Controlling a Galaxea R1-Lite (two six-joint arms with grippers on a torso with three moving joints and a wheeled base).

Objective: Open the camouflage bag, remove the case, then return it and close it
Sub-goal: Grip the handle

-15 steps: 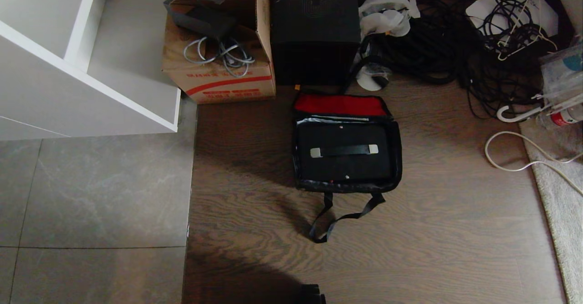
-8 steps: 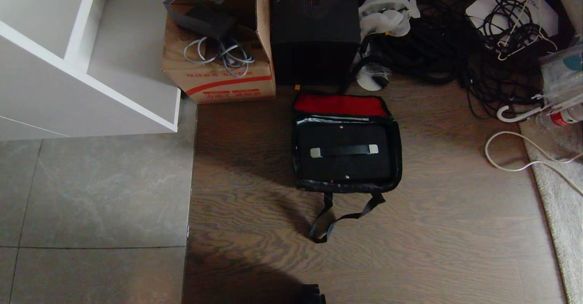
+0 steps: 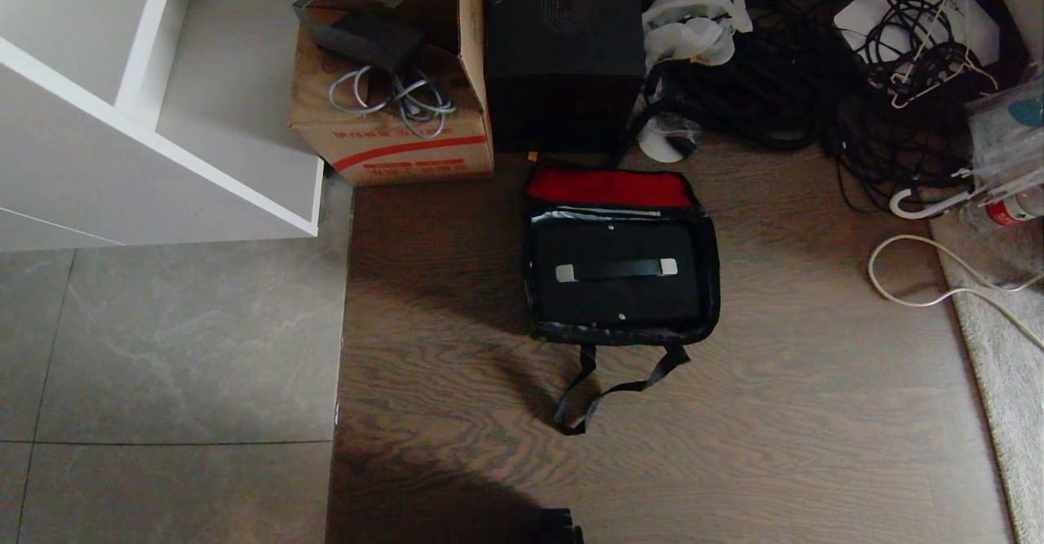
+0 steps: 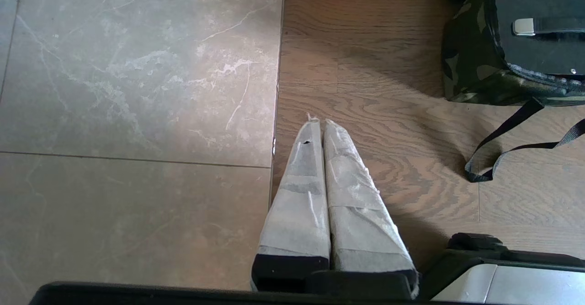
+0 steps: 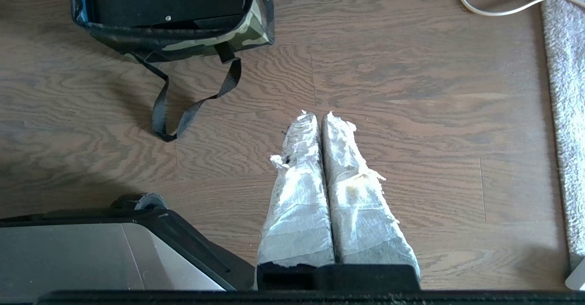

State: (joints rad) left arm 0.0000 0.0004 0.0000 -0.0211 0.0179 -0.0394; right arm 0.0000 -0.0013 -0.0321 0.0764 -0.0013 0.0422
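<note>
- With both arms held still and outside my head view, I read each gripper from its own wrist camera.
- Left gripper (image 4: 318, 122): taped fingers (image 4: 301, 190) pressed together, holding nothing, above the seam where grey tile (image 4: 137, 90) meets wood floor (image 4: 388, 126).
- Right gripper (image 5: 315, 115): taped fingers (image 5: 352, 190) pressed together, holding nothing, above bare wood floor.
- Bag (image 3: 710, 283): stands on the wood floor at head-view centre, lid (image 3: 608, 187) folded back toward 12 o'clock, red lining showing.
- Case (image 3: 616, 295): lies flat inside the bag, black handle with silver ends facing up.
- Strap (image 3: 608, 389): trails from the bag's near edge toward 6 o'clock in a loop on the floor.
- Black box (image 3: 563, 46): at 12 o'clock from the bag, just beyond the lid.
- Cardboard box (image 3: 391, 144): at 11 o'clock, beside the black box, grey cables on top.
- White shelf (image 3: 163, 144): at 10 o'clock, over the tile.
- Cable tangle (image 3: 816, 79): at 1 to 2 o'clock, with paper rolls (image 3: 693, 26) beside it.
- White cord (image 3: 905, 242) and rug (image 3: 1003, 340): at 3 o'clock, well apart from the bag.
</note>
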